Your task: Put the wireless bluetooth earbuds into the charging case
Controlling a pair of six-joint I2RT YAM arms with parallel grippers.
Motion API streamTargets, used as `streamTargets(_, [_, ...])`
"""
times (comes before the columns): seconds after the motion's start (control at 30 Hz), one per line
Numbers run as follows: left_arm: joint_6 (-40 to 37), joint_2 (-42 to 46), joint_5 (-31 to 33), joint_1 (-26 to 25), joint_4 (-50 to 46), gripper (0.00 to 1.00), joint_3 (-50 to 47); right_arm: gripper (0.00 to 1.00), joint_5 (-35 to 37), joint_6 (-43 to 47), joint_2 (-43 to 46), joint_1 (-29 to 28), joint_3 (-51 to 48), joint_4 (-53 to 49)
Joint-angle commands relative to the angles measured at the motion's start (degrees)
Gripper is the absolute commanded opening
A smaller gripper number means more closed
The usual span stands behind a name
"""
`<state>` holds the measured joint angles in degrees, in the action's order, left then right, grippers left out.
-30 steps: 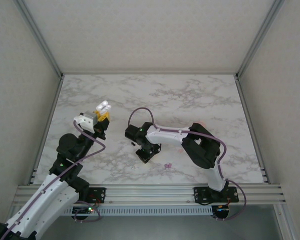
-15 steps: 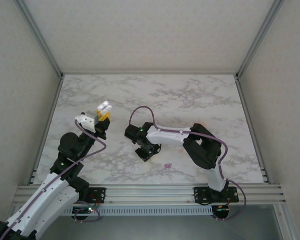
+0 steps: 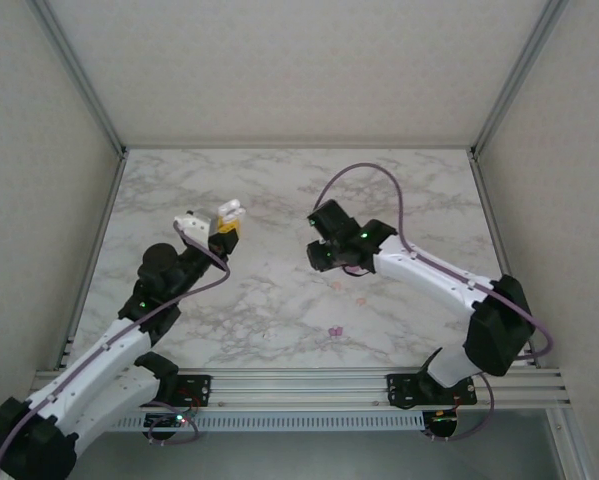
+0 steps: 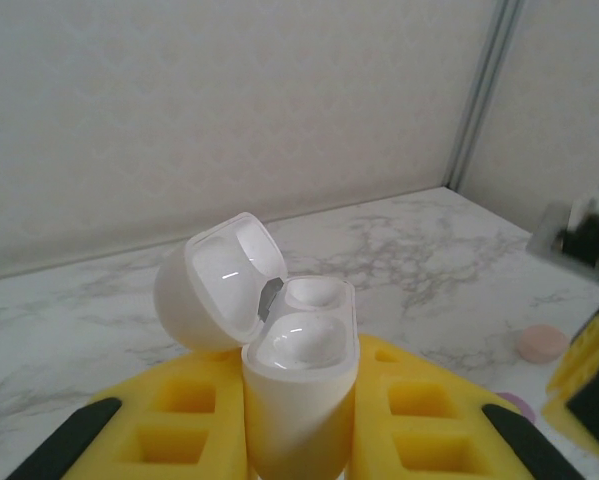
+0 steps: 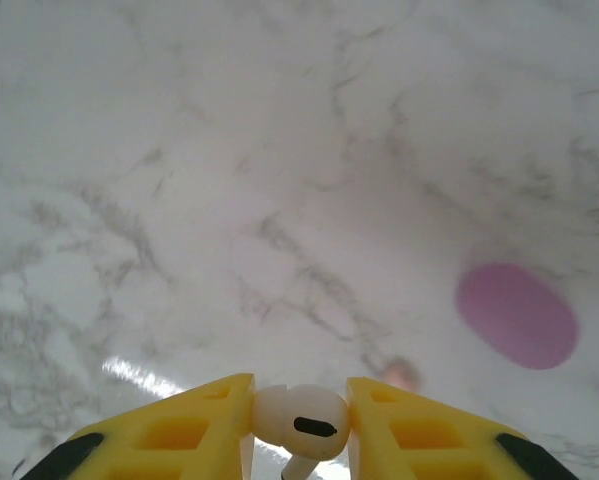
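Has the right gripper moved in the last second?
Yes. The right gripper has gone up and slightly rightward in the top view, away from the purple bud.

A white marble-patterned table (image 3: 379, 190) sits between pale speckled walls (image 3: 279, 70).

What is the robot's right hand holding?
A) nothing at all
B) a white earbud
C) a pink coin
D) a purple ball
B: in the right wrist view a white earbud is pinched between the yellow fingers of the right gripper, while the left gripper holds the open white case.
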<state>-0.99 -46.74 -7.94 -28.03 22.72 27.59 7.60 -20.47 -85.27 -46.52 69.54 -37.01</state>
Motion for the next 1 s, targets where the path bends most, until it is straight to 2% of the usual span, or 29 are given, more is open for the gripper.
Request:
streamTargets(0.0, [3.01,-5.07,-5.68,-0.26,9.39,0.14,2.1,0.29,0.42,-0.23,3.9,2.49,-0.56,3.97])
streamTargets(0.1, [3.81,-10.92,-9.84,-0.51,14.06,0.13,2.69,0.29,-0.72,0.84,6.52,3.46,0.77,5.32])
streamTargets(0.23, [3.63,-16.42,-14.55,-0.87,15.79,0.12,3.89,0.29,-5.52,1.18,7.7,3.46,3.34,8.51])
streamTargets(0.4, [4.64,-19.64,-18.72,-1.48,18.97,0.12,4.14,0.29,-11.8,1.11,6.36,3.46,6.71,13.31])
streamTargets(0.57, [4.08,-21.02,-22.11,-1.59,19.7,0.11,5.09,0.29,-13.64,2.74,4.63,3.46,7.27,19.12])
streamTargets(0.97, [3.59,-22.7,-23.43,-1.68,19.87,0.11,7.07,0.29,-14.66,4.77,1.06,3.02,9.55,21.26])
